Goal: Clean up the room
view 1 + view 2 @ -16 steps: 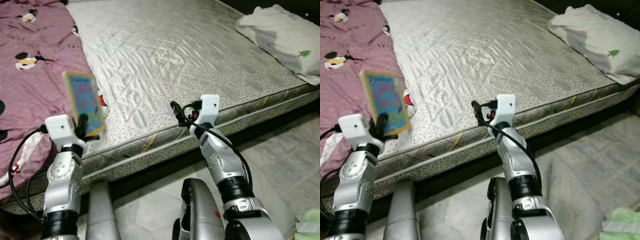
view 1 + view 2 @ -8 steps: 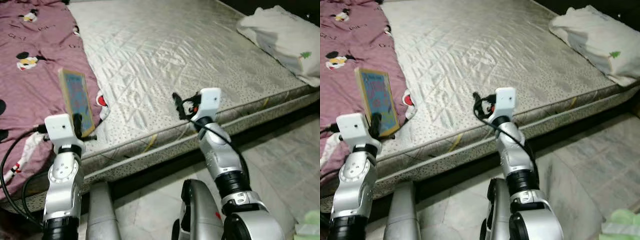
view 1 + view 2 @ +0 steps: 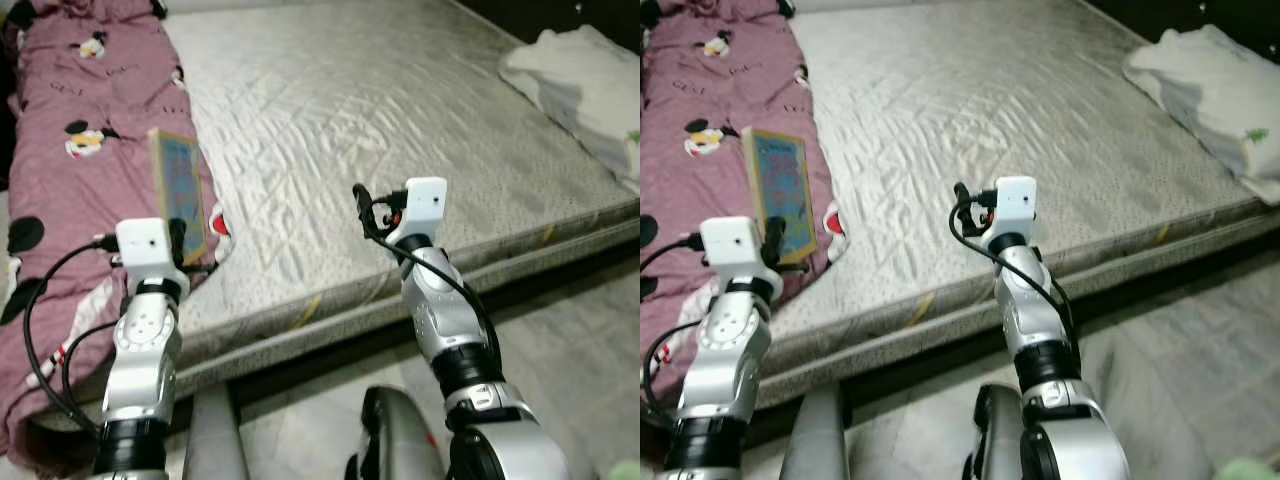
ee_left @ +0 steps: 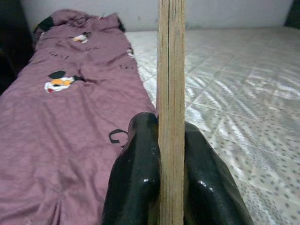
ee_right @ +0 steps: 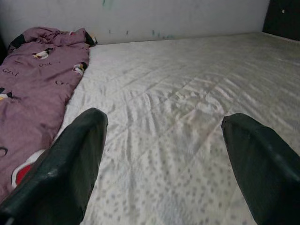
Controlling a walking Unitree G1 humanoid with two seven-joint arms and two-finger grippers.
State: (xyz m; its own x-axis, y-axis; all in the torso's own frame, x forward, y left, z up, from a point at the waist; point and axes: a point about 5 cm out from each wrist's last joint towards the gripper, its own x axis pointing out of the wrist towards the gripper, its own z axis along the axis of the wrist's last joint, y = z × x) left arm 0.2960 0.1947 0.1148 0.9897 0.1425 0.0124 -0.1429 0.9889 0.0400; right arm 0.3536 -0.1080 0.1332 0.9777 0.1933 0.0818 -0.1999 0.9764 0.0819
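The left gripper (image 4: 169,164) is clamped on a thin book (image 3: 180,193), its two black fingers (image 4: 133,173) pressed flat against either cover so that the book stands upright on its lower edge, cover facing sideways; the wrist view looks straight at its bare, layered edge. This hold probably keeps the book rigid and clear of the bedding while it is carried. Relative to the mattress (image 3: 400,120), the book hangs over the near left part, above the seam where the purple cartoon-print blanket (image 3: 80,150) meets bare quilted fabric. The right gripper (image 5: 168,164) hovers above the mattress's near edge, toward the middle, with its fingers spread wide apart and nothing between them, presumably readied for another pickup. A white pillow (image 3: 580,85) lies on the mattress's far right side. Judged from the task, the book is an item being tidied and is not yet put away.
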